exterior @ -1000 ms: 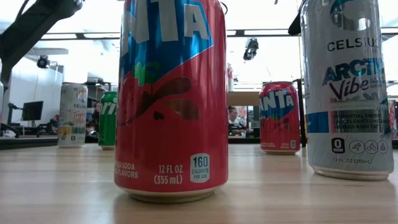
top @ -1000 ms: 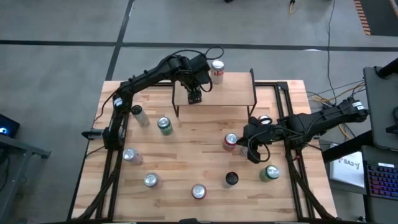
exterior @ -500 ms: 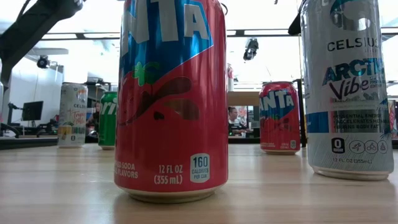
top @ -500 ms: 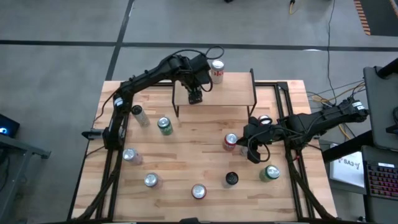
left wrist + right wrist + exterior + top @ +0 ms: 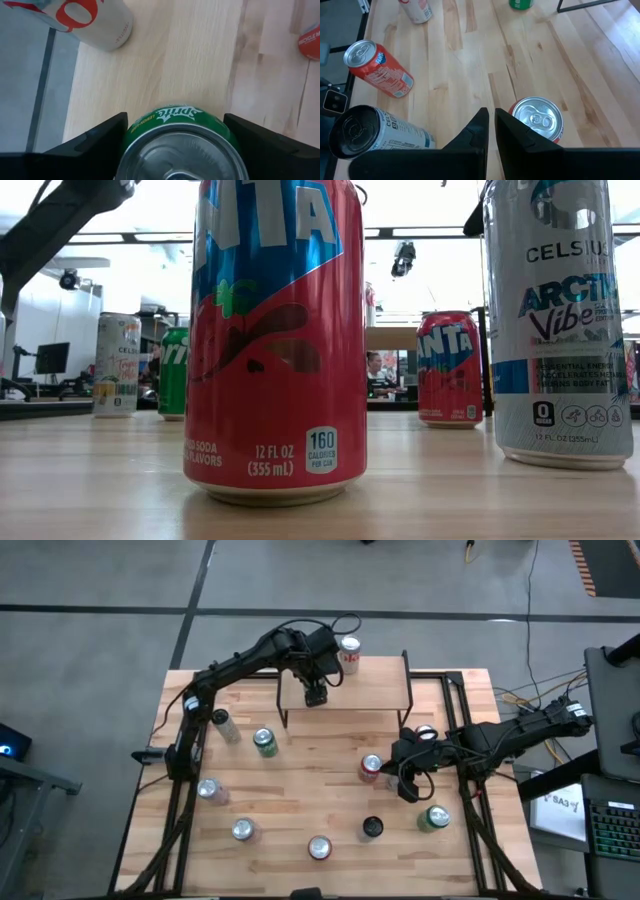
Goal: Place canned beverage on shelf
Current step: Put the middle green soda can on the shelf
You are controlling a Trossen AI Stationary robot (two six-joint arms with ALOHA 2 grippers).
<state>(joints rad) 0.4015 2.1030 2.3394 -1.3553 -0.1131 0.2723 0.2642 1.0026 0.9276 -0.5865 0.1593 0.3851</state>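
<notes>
Left jaws wider, round green can (image 5: 181, 142), wood shelf (image 5: 370, 688)

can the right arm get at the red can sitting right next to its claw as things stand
Probably yes. The right claw, shut, hovers just beside the red can, which stands upright on the table with open wood around it. Nothing lies between them; it would need to open first.

Shelf (image 5: 370, 685): light wood top, thin black legs.
Sprite can (image 5: 180, 145): green, white lettering, silver lid.
Fanta can (image 5: 277, 340): red with blue band, white lettering.
Celsius can (image 5: 557, 320): white-silver, blue accents.
Tabletop (image 5: 300, 790): pale butcher-block strips.
Arms: black.
</notes>
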